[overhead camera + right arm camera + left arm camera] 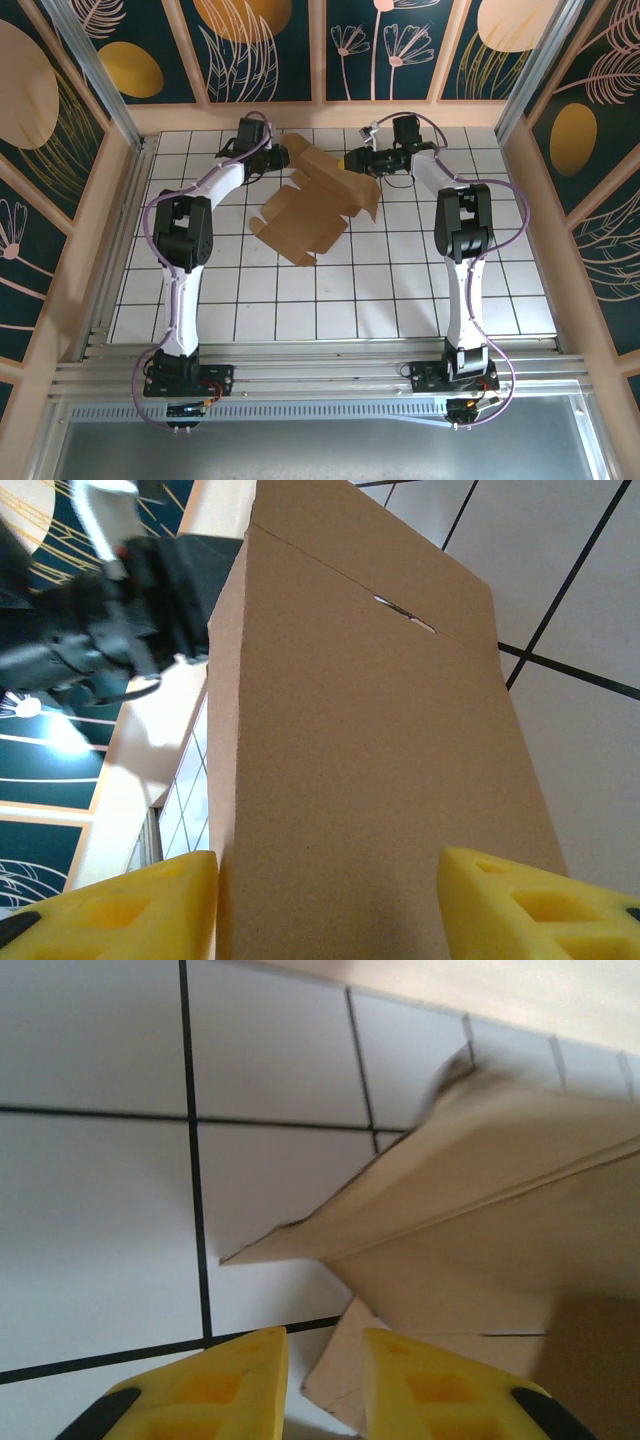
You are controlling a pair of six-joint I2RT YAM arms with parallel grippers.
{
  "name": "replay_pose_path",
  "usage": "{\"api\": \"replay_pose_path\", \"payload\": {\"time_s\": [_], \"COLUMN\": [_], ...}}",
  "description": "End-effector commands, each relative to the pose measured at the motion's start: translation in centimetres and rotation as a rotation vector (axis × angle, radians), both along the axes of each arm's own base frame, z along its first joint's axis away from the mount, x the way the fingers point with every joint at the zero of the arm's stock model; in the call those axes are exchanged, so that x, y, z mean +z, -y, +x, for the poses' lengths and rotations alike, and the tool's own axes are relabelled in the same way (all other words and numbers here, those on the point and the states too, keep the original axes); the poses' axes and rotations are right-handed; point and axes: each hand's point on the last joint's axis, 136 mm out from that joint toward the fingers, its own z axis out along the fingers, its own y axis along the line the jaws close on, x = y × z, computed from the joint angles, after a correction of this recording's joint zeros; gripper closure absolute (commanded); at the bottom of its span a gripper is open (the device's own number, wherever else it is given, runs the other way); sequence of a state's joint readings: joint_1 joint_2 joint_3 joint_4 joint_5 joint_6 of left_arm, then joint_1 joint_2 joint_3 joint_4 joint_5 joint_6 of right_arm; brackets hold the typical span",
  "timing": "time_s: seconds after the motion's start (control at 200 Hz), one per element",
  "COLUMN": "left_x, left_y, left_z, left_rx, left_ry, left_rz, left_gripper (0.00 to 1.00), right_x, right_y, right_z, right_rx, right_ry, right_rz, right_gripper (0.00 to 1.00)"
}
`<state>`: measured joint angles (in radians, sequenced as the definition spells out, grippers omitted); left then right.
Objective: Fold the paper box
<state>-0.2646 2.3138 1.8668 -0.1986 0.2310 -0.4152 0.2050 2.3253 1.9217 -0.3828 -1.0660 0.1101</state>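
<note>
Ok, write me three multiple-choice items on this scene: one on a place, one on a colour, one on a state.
1. Where on the white tiled table does the brown die-cut cardboard paper box lie?
A at the near edge
B on the far part, between the left gripper and the right gripper
C in the near left corner

2. What colour are the gripper fingers?
A yellow
B red
C blue

3. The paper box is:
A closed up
B wholly flat
C partly folded, with panels raised

Key:
1. B, the top view shows it on the far tiles.
2. A, both wrist views show yellow.
3. C, a panel stands up in the right wrist view.
</note>
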Motion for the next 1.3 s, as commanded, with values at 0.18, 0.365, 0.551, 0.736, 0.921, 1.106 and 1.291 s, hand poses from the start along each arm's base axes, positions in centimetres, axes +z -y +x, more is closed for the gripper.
{"api": "replay_pose_path", "payload": {"time_s": [0.18,0.365,0.551,0.736,0.921,1.106,1.291], "left_x": [-3.7,-5.4,-5.6,-3.8,-4.3,-4.9,-2.6], "left_y": [2.4,3.7,5.7,7.2,7.9,8.5,9.2], "left_z": [0.6,0.5,-1.0,-2.8,-4.0,-5.0,-5.3], "left_rx": [-0.139,-0.219,-0.341,-0.447,-0.506,-0.536,-0.568], "left_ry": [-0.055,-0.066,-0.089,-0.044,-0.058,0.015,0.204], "left_rz": [-0.045,-0.084,-0.177,-0.267,-0.289,-0.087,0.104], "left_gripper": [0.67,0.59,0.71,0.87,0.84,0.82,0.83], "right_x": [0.2,0.2,0.0,-0.5,-1.1,-1.3,-0.8], "right_y": [0.2,0.2,0.3,0.4,0.4,0.3,0.2], "right_z": [-0.2,-0.1,0.1,0.5,0.6,0.6,0.7], "right_rx": [-0.019,-0.02,-0.028,-0.053,-0.062,-0.068,-0.069], "right_ry": [0.007,0.006,-0.001,-0.02,-0.039,-0.048,-0.045], "right_rz": [-0.052,-0.047,-0.049,-0.066,-0.081,-0.086,-0.075], "right_gripper": [0.41,0.41,0.42,0.45,0.48,0.49,0.49]}}
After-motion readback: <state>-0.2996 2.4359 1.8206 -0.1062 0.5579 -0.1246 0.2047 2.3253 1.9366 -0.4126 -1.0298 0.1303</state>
